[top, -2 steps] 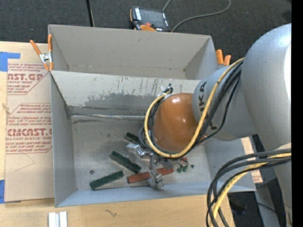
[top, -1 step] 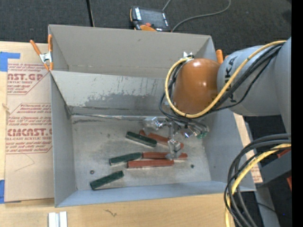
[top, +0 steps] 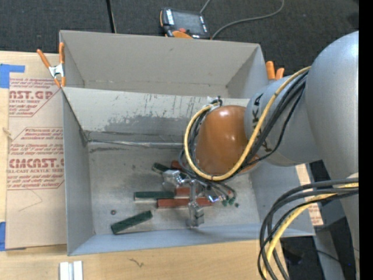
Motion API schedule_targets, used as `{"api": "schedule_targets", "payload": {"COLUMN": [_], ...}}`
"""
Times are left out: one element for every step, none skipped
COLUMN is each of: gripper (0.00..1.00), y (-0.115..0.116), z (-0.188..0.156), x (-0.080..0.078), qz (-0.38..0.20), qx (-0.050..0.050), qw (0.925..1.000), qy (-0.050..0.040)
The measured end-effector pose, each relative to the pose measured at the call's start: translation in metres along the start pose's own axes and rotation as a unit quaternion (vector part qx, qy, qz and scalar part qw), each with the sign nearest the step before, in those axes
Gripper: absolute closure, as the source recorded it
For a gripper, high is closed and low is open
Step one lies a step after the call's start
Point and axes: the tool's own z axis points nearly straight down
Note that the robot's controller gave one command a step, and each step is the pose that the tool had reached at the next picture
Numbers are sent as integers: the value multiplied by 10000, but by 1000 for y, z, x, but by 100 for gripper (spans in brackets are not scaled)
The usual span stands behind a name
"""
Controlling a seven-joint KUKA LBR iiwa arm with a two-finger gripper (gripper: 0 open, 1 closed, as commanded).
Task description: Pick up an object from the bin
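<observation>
The gripper is low over the floor of the grey metal bin, close to the bin's front wall and right of its middle. It is over a red-brown flat bar in a small heap. Just left of that bar lies a dark green flat bar (touching or not, I cannot tell). Whether the grip is clenched or released cannot be told. Another dark green flat bar lies apart, toward the front left corner.
</observation>
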Motion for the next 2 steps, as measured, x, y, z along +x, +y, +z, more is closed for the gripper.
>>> {"api": "schedule_targets", "payload": {"gripper": [100, 100], "y": [-2, -10], "z": [-1, -149], "x": [-1, -26], "qz": [6, -50], "qx": [14, 40], "qw": [10000, 10000], "qy": [-10, -71]}}
